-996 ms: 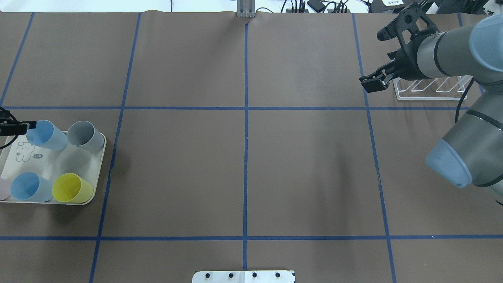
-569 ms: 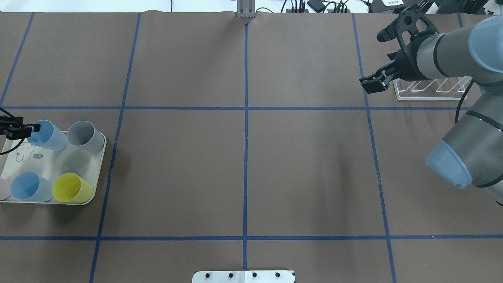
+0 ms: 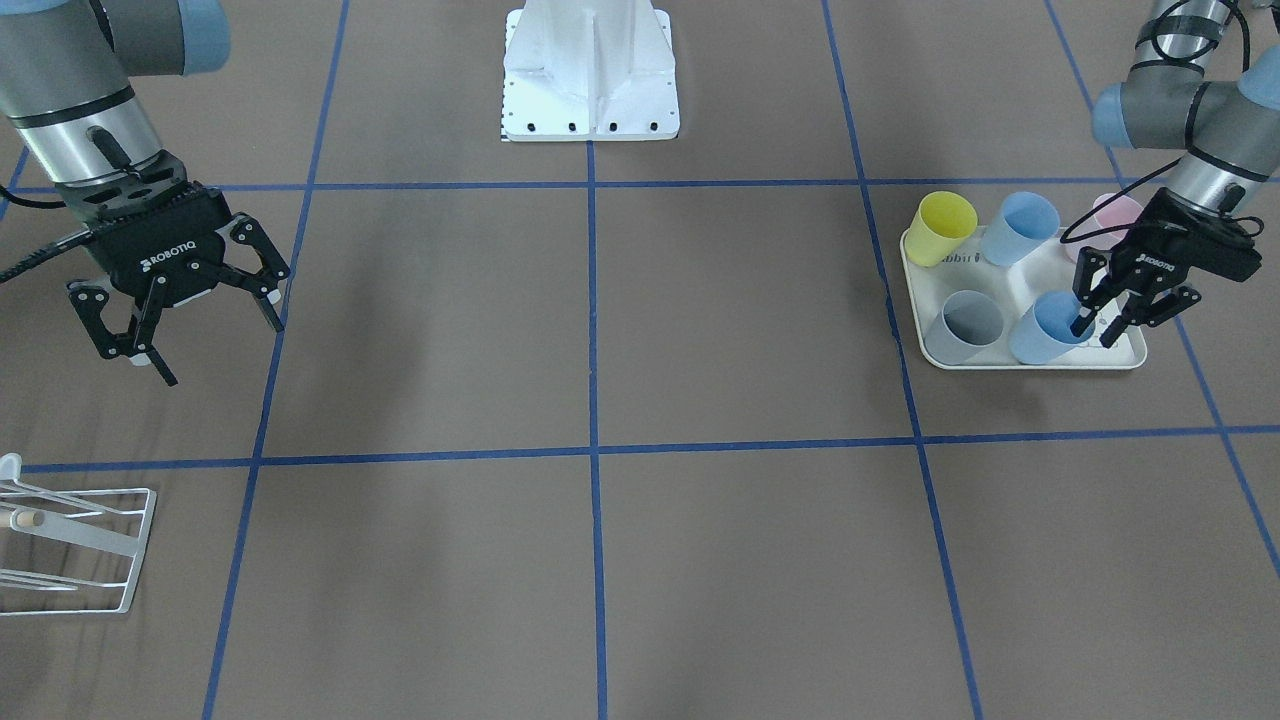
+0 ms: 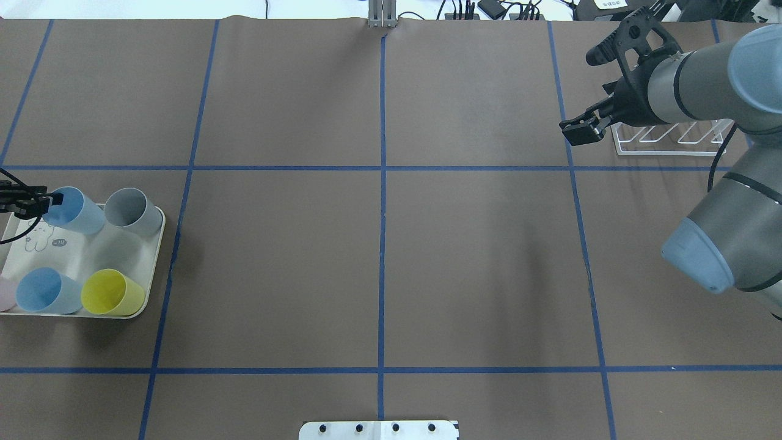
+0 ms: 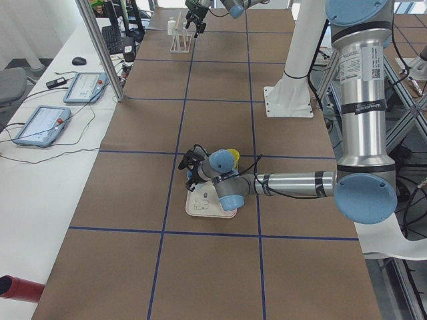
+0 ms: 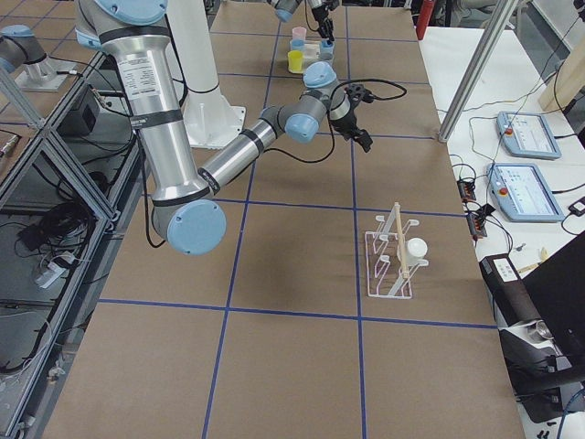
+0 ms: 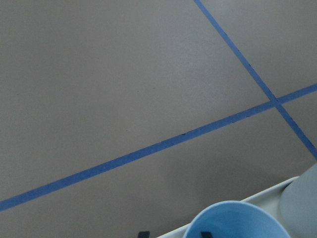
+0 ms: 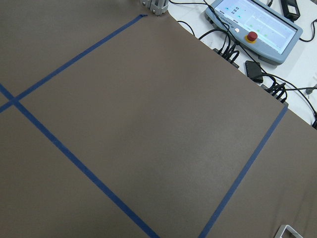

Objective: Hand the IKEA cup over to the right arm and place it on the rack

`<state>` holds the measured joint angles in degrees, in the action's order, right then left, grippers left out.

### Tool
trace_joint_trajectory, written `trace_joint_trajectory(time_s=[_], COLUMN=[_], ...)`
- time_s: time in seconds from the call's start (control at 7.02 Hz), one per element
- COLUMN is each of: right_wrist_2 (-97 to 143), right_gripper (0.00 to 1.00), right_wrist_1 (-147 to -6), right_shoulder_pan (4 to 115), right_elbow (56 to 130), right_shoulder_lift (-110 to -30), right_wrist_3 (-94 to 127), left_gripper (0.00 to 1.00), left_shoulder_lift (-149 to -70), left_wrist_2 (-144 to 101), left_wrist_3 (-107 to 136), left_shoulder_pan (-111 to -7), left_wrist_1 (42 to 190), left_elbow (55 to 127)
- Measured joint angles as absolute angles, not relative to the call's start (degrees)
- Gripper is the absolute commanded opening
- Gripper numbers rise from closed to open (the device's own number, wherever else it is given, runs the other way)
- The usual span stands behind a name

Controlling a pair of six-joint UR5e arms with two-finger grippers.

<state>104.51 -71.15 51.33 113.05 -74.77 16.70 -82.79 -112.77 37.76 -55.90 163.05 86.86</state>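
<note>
Several IKEA cups stand on a cream tray (image 4: 91, 250) at the table's left. My left gripper (image 3: 1100, 328) is at the blue cup (image 3: 1045, 332) (image 4: 73, 209) in the tray's far row. It is closing, one finger inside the rim and one outside. The left wrist view shows that cup (image 7: 237, 223) with both fingertips apart from its wall. My right gripper (image 3: 215, 345) (image 4: 586, 91) hangs open and empty above the table, close to the white wire rack (image 4: 672, 137) (image 3: 75, 545). The rack holds a white object.
The tray also carries a grey cup (image 4: 131, 212), a yellow cup (image 4: 112, 292), a second blue cup (image 4: 46, 290) and a pink cup (image 3: 1115, 215). Blue tape lines grid the brown table. Tablets and cables (image 8: 252, 25) lie past the far edge.
My left gripper has shifted slightly at the blue cup's rim and its fingers now straddle the wall. The right arm has barely moved.
</note>
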Motion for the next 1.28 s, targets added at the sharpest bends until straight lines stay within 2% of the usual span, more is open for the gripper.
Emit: trace_joint_trajectory(time_s=[0.14,0.71,1.28], right_wrist_2=[104.51,104.56,104.53], right_gripper=[1.0,1.0,0.99], right_wrist_1=[-71.13,-71.11,-68.96], right_shoulder_pan=[51.3,51.21,50.33], right_elbow=[113.03,113.1,112.89], right_shoulder_lift=[-74.78,-74.64,-74.36], right_wrist_3=[16.7,16.7,16.7], left_gripper=[0.0,0.0,0.0], left_shoulder_lift=[-82.79,-82.73,-83.02], left_wrist_2=[-112.82,-115.8,-127.13], left_wrist_3=[37.76,37.37,37.66], left_shoulder_pan=[-55.9,-56.33,-67.42], left_wrist_1=[163.1,163.02,160.78], left_elbow=[86.88,86.94,92.14])
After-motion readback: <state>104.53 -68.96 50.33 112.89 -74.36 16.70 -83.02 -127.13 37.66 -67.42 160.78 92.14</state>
